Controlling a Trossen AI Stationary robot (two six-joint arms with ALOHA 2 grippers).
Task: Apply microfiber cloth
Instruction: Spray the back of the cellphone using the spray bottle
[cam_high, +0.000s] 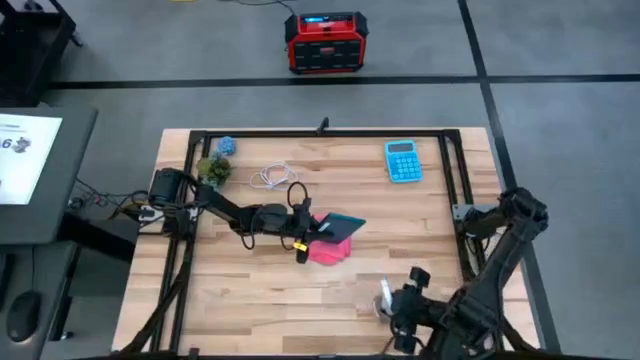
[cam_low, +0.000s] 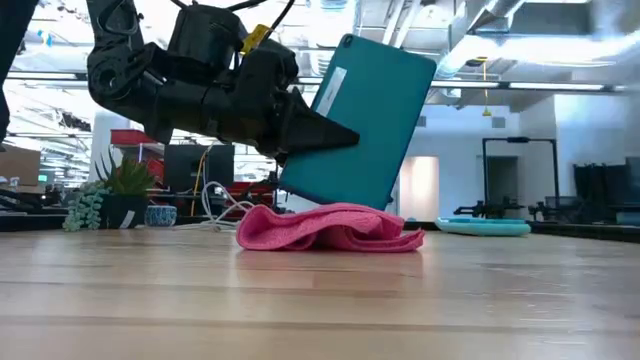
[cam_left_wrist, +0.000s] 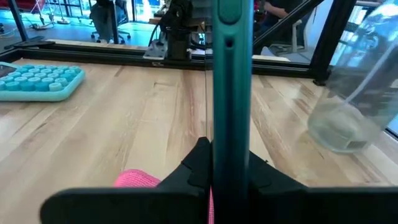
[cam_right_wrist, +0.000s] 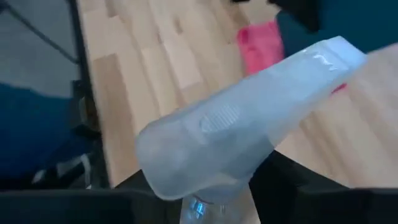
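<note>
Mid-worktop (cam_high: 240, 300): microfiber cloth (cam_low: 330, 228) lies bunched, just below left gripper (cam_high: 312, 233) fingers. Left fingers clamp teal tablet (cam_low: 360, 120), tilted, lower edge over cloth. Right gripper (cam_high: 392, 300) at near edge, fingers closed on clear spray bottle (cam_right_wrist: 242, 124).

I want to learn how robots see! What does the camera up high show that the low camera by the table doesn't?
Only the high view shows the right gripper holding a clear spray bottle and a red box on the floor. Only the low view shows the room beyond the table. Both show the left gripper shut on the teal tablet, tilted over the pink microfiber cloth.
</note>
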